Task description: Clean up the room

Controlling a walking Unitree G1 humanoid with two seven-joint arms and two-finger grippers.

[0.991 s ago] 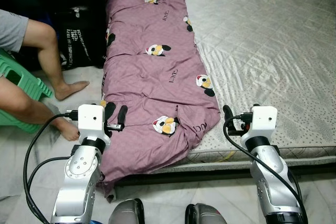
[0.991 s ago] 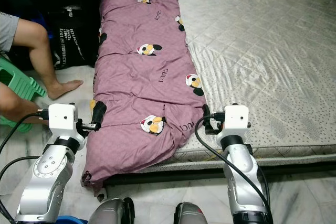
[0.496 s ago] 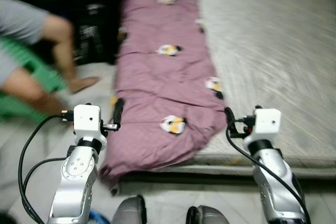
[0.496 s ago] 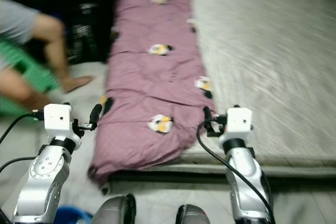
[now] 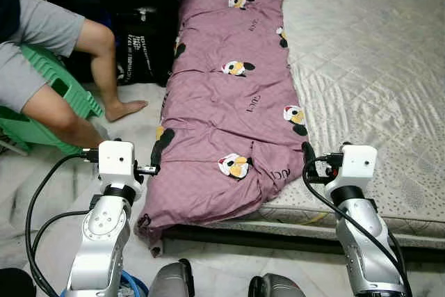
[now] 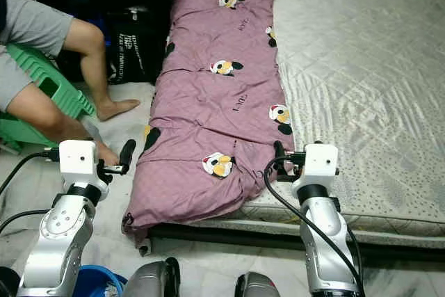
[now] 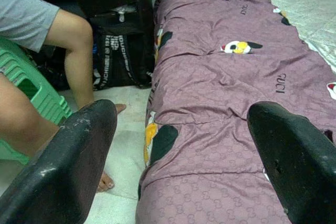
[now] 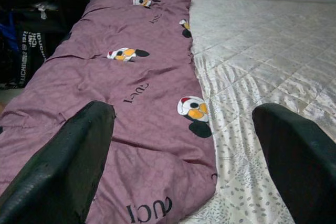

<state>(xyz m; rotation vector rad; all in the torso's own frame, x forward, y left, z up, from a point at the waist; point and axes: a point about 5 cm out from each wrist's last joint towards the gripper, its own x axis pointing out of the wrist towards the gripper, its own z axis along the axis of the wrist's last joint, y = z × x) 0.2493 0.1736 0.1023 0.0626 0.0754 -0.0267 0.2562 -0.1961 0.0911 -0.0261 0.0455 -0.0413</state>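
Hanging off the mattress, the purple quilt hides its edge; both tools gape.

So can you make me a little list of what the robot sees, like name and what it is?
blanket: purple blanket with cartoon ducks, folded along the mattress's left side
bed: bare mattress
left gripper: left gripper, open, at the blanket's left edge
right gripper: right gripper, open, at the blanket's near right corner
person: person's leg, sitting on a green stool
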